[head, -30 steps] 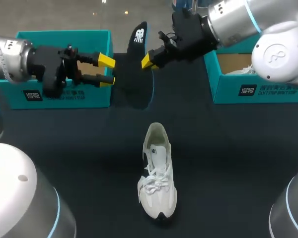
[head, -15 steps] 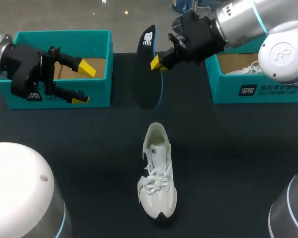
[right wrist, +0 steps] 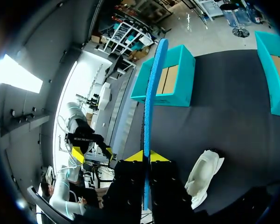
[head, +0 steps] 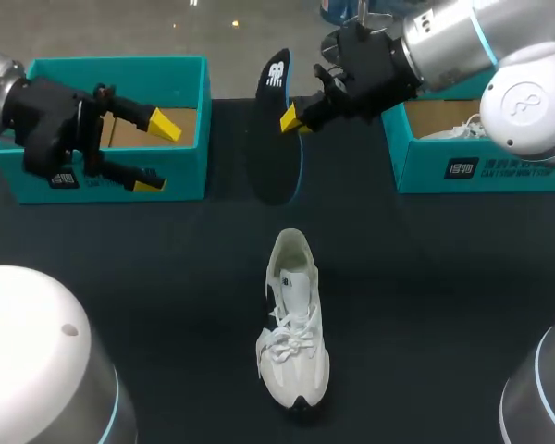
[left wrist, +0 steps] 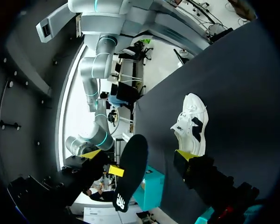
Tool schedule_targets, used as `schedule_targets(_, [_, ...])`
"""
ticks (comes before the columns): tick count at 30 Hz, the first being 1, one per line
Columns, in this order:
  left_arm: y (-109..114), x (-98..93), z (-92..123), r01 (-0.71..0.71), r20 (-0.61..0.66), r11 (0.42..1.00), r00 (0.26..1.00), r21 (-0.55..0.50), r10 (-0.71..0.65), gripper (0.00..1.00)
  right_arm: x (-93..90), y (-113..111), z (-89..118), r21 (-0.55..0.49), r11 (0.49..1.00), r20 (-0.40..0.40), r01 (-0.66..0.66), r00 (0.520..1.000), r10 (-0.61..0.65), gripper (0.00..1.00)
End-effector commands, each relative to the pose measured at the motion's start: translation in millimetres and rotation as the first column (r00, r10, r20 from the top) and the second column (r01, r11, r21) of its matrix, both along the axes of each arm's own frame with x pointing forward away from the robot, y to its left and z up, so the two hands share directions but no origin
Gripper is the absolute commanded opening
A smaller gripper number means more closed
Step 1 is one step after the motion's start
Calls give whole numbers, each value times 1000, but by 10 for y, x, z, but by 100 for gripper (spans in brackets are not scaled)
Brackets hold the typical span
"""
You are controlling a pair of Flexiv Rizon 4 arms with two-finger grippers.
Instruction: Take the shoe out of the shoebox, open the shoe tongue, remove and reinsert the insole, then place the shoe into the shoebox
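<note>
White lace-up sneaker point(head: 291, 324) sits on the dark table point(head: 425, 296), its long axis running near to far with the toe toward the robot. The right gripper point(head: 292, 116) clamps the black blue-edged insole point(head: 273, 162) on edge beyond the heel, logo end farthest. The left gripper point(head: 155, 154) stands open before the teal shoebox point(head: 111, 65).

matt tbl point(head: 425, 277), cloth shoe point(head: 293, 342), foam insole point(head: 273, 157)

two shoes point(head: 293, 338), one insole point(head: 276, 139), two shoeboxes point(head: 180, 176) point(head: 499, 171), two pincers point(head: 155, 154) point(head: 291, 118)

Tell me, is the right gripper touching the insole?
Touching. The right wrist view shows the right gripper clamping the insole between both yellow tips.
</note>
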State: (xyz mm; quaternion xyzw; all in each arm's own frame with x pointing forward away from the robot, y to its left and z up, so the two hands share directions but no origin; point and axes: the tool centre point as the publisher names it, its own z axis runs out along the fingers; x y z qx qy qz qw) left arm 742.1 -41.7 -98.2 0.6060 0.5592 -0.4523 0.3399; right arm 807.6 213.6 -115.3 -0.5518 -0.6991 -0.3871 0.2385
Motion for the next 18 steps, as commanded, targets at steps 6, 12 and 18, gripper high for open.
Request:
schedule_targets(6, [131, -185, -318, -381, -159, 776, 842, 502, 516, 100, 10, 24, -2, -2, 1000, -1, 1, 1000, -1, 0])
schedule_targets(12, [473, -279, -625, -372, -240, 692, 749, 619, 617, 100, 10, 24, -2, -2, 1000, -1, 1, 1000, -1, 0])
schedule_targets(18, [661, -386, -805, -276, -351, 693, 703, 666, 618, 100, 10, 24, -2, -2, 1000, -1, 1, 1000, -1, 0])
